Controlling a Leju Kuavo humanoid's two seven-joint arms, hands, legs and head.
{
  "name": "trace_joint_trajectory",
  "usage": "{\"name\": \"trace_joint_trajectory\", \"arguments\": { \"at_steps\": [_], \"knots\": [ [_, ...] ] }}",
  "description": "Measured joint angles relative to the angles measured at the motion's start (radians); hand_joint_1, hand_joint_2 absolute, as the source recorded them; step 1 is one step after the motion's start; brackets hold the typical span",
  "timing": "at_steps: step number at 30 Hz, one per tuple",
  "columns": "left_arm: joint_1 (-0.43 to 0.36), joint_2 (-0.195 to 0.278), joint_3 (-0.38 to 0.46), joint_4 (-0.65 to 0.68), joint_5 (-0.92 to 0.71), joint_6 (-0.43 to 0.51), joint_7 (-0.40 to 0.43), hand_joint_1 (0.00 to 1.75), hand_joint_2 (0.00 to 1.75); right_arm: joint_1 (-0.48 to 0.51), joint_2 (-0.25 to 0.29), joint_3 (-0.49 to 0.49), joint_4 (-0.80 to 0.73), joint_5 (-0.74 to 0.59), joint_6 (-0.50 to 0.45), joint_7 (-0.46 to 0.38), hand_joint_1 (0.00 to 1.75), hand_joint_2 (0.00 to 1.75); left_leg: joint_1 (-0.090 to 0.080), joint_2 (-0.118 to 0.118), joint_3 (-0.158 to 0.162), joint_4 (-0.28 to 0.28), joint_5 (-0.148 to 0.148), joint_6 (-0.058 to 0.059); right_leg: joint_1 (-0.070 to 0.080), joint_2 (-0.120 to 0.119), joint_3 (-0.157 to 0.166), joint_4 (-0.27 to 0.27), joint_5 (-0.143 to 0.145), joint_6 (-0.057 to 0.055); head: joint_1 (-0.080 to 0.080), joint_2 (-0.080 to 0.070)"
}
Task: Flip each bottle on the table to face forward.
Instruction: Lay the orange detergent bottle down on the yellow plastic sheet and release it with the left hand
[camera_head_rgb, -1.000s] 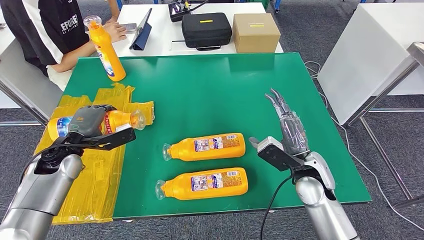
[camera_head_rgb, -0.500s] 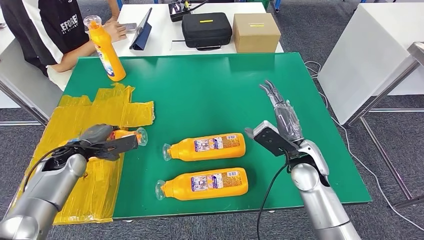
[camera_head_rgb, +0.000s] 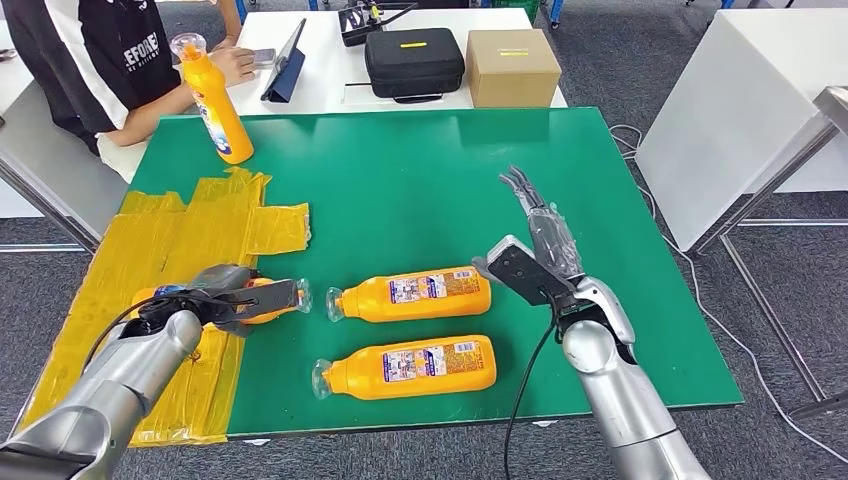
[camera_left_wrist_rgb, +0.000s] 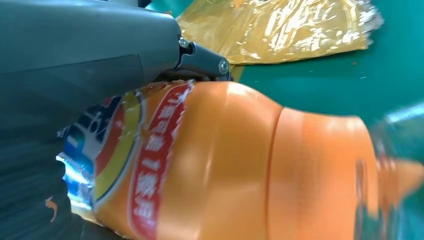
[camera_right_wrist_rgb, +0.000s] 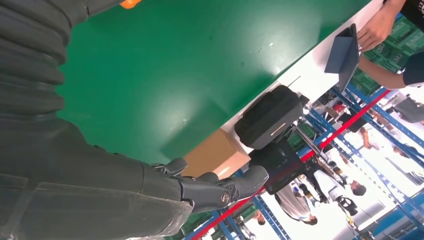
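Note:
My left hand (camera_head_rgb: 225, 295) grips an orange bottle (camera_head_rgb: 262, 300) lying low over the yellow tape at the green table's left side, its clear cap pointing right. In the left wrist view that bottle (camera_left_wrist_rgb: 240, 170) shows its red and blue label under my hand (camera_left_wrist_rgb: 85, 55). Two more orange bottles lie on their sides: one mid-table (camera_head_rgb: 413, 293), one nearer the front edge (camera_head_rgb: 405, 366), caps to the left. A fourth bottle (camera_head_rgb: 212, 97) stands upright at the far left corner. My right hand (camera_head_rgb: 540, 250) hovers open just right of the mid-table bottle, fingers stretched forward.
Yellow tape patches (camera_head_rgb: 160, 250) cover the green table's (camera_head_rgb: 420, 170) left side. A person in a black shirt (camera_head_rgb: 100, 70) sits at the far left. Behind, a white table holds a black case (camera_head_rgb: 413, 60), a cardboard box (camera_head_rgb: 512, 65) and a tablet (camera_head_rgb: 283, 60).
My left hand has carried its bottle down and to the right, toward the front and closer to the lying bottles. My right hand has moved left and forward, closer to the mid-table bottle.

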Motion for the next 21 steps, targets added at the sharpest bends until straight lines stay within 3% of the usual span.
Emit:
{"name": "trace_joint_trajectory", "arguments": {
  "at_steps": [4, 8, 20, 21],
  "knots": [
    [-0.007, -0.011, 0.0, 0.016, 0.006, 0.0, 0.0, 0.56, 1.75, -0.003, 0.001, 0.004, 0.008, 0.0, 0.0, 0.002, 0.0, 1.75, 0.0, -0.001, 0.001, 0.0, 0.0, 0.0, 0.0, -0.001, 0.002, 0.0, 0.0, 0.0, 0.0, 0.0],
    [-0.009, -0.017, 0.0, 0.025, 0.006, 0.0, -0.001, 0.0, 1.75, -0.003, 0.001, 0.006, 0.012, 0.0, 0.0, 0.002, 0.0, 1.75, 0.0, -0.002, 0.002, 0.0, 0.0, 0.0, 0.0, -0.001, 0.003, 0.0, 0.0, 0.0, 0.0, 0.0],
    [-0.012, -0.043, 0.0, 0.034, 0.057, 0.001, -0.039, 0.0, 1.75, -0.008, 0.001, 0.008, 0.024, -0.002, -0.002, 0.02, 0.0, 1.75, 0.0, -0.003, 0.003, 0.0, 0.0, 0.0, 0.0, -0.002, 0.003, 0.0, 0.0, 0.0, 0.0, 0.0],
    [-0.011, -0.044, 0.0, 0.03, 0.061, 0.006, -0.04, 0.0, 1.31, -0.008, 0.001, 0.008, 0.024, -0.002, -0.002, 0.022, 0.0, 1.75, 0.0, -0.003, 0.003, 0.0, 0.0, 0.0, 0.0, -0.002, 0.003, 0.0, 0.0, 0.0, 0.0, 0.0]
  ]
}}
